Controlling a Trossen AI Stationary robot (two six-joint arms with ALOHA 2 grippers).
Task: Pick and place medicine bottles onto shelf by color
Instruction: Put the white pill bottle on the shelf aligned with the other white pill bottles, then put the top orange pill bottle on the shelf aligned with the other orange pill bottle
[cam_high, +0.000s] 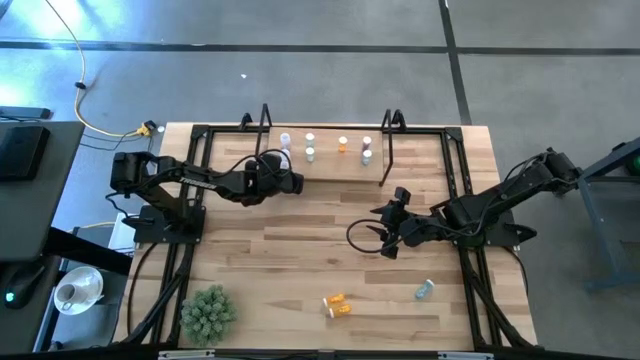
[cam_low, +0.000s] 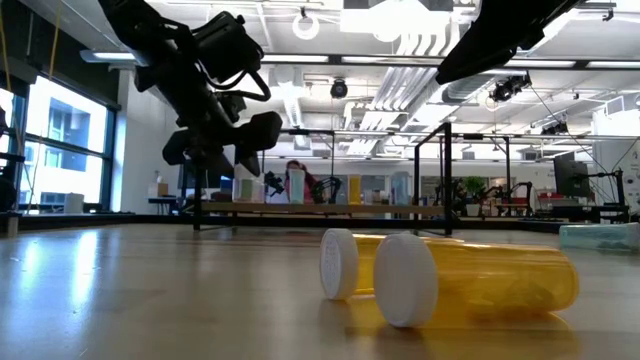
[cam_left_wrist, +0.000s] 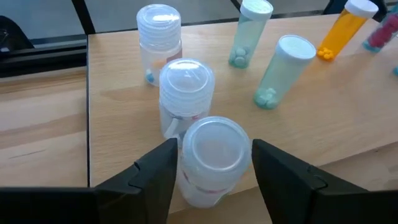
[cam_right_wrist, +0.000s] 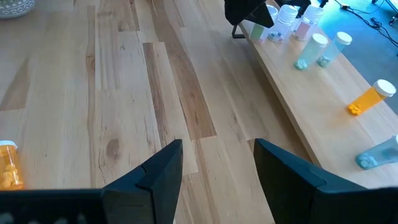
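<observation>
I see my left gripper (cam_left_wrist: 214, 171) spread around a clear bottle (cam_left_wrist: 211, 155) at the shelf's (cam_left_wrist: 124, 99) left end, fingers not pinching it. Two teal bottles (cam_left_wrist: 283, 71) hold pale pills. My right gripper (cam_right_wrist: 217, 168) hangs released mid-table (cam_high: 300, 215); two orange bottles (cam_high: 337, 304) lie near the front edge.

Low view: right-hand orange bottle (cam_low: 480, 282) hid most of the orange bottle behind it (cam_low: 345, 262). Teal bottle (cam_low: 600, 236) was cut by right edge. Right wrist view: orange bottle (cam_right_wrist: 9, 165) was cut at left edge, teal bottle (cam_right_wrist: 379, 154) at right edge.
</observation>
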